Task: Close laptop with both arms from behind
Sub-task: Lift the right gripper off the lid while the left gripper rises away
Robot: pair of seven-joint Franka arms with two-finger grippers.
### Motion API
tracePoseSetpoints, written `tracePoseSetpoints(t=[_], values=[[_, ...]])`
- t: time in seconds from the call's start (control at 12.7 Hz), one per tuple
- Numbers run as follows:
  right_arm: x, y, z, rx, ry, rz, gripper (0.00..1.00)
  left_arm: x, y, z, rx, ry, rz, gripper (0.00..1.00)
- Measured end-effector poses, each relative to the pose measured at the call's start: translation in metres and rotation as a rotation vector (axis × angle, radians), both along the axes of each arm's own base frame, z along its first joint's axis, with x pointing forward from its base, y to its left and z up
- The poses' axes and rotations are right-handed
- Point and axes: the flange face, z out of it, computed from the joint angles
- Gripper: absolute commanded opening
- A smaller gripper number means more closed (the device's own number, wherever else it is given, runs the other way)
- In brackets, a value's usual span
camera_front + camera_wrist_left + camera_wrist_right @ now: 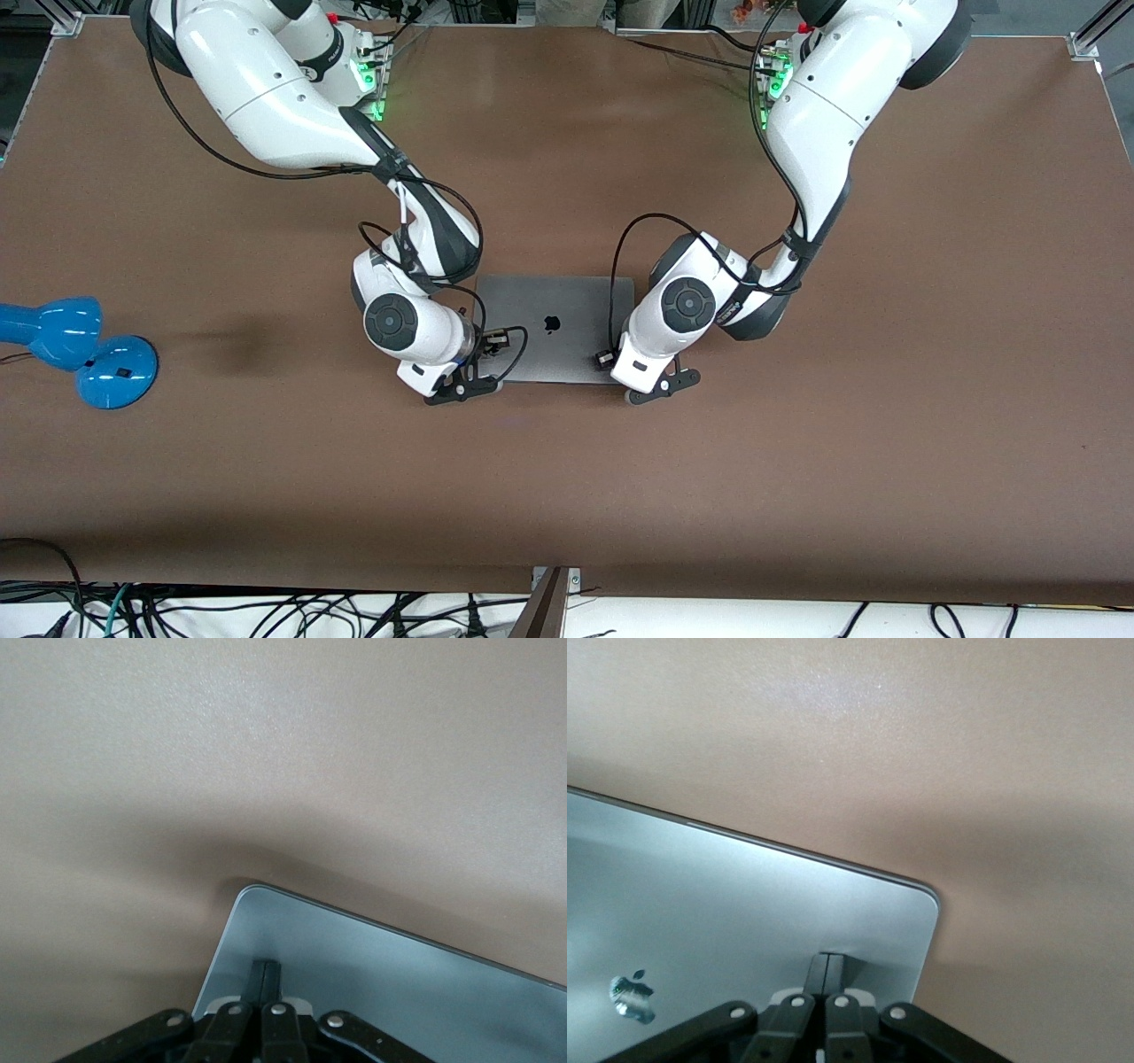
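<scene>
The space-grey laptop (567, 350) lies in the middle of the table with its lid down and the black apple logo facing up; keyboard and screen are hidden. My left gripper (645, 383) is shut, its fingertips (268, 979) resting on the lid (399, 983) near the corner nearest the front camera, toward the left arm's end. My right gripper (457, 385) is shut, its fingertips (828, 971) resting on the lid (744, 904) near the matching corner toward the right arm's end, beside the logo (631, 997).
A blue lamp (80, 350) lies on the brown table (797, 461) toward the right arm's end, well away from the laptop. Cables hang along the table edge nearest the front camera.
</scene>
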Motion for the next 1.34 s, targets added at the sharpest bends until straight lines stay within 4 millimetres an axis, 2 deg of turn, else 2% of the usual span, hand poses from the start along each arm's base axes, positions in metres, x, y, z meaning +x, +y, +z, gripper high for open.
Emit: tracePoseSetpoints(t=[0.24,0.31,0.47,0.55,0.63,0.71,0.79,0.86,1.02,1.1,1.34], values=[[0.0,0.0,0.001,0.0,-0.002,0.004,0.0,0.0,0.0,0.0,0.0,-0.001,0.0,0.0],[0.0,0.0,0.001,0.0,-0.002,0.005,0.04,0.0,0.0,0.0,0.0,-0.001,0.0,0.0],[0.001,-0.001,0.001,0.0,-0.003,0.004,0.39,0.0,0.0,0.0,0.001,-0.002,0.0,0.0],[0.001,-0.001,0.001,0.001,-0.003,0.003,0.67,0.0,0.0,0.0,0.002,-0.003,0.0,0.0],[0.002,-0.001,0.002,0.002,-0.006,0.002,0.81,0.0,-0.001,0.0,0.002,-0.004,-0.001,0.0],[0.004,-0.002,0.006,0.002,-0.009,0.001,0.89,0.0,-0.001,0.0,0.002,-0.005,0.0,0.01],[0.008,-0.005,0.01,-0.003,-0.009,-0.002,0.9,0.003,0.0,0.002,0.0,-0.014,0.003,0.31],[0.014,-0.011,0.017,-0.01,-0.007,0.0,0.9,0.008,0.003,0.006,0.0,-0.027,0.009,0.99],[0.026,-0.024,0.031,-0.018,-0.017,0.02,0.9,0.013,0.011,0.026,0.023,-0.016,0.0,1.0],[0.031,-0.031,0.035,-0.025,-0.026,0.03,0.89,0.013,0.013,0.044,0.037,-0.007,-0.022,1.0],[0.041,-0.053,0.036,-0.042,-0.037,0.03,0.9,0.005,0.027,0.114,0.058,-0.044,-0.116,1.0]])
